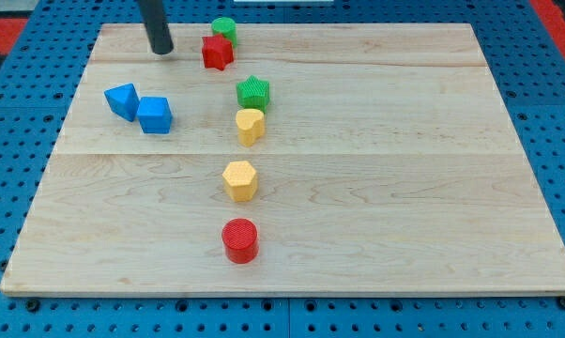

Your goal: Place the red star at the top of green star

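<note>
The red star (217, 52) lies near the view's top, left of centre, touching a green round block (224, 29) just above it. The green star (253, 92) lies below and a little to the right of the red star, with a gap between them. My tip (160, 51) is on the board to the left of the red star, apart from it, at about the same height in the view.
A yellow heart-like block (250, 125) touches the green star from below. A yellow hexagon (240, 180) and a red cylinder (239, 240) lie lower down. Two blue blocks (122, 99) (155, 115) lie at the left. The wooden board (404, 169) sits on a blue pegboard.
</note>
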Motion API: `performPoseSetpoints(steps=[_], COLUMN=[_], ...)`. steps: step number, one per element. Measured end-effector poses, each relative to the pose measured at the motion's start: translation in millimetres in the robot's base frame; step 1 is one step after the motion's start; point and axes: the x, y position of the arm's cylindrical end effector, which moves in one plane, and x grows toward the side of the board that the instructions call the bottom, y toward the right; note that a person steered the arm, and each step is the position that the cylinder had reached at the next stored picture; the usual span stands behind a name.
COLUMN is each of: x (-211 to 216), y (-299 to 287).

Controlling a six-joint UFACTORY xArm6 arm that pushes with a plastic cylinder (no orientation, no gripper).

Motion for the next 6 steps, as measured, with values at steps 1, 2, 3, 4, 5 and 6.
performPoseSetpoints(steps=[1, 2, 3, 4, 5, 6], x=[3, 11, 14, 13, 2, -25], y=[37, 65, 91, 87, 16, -4])
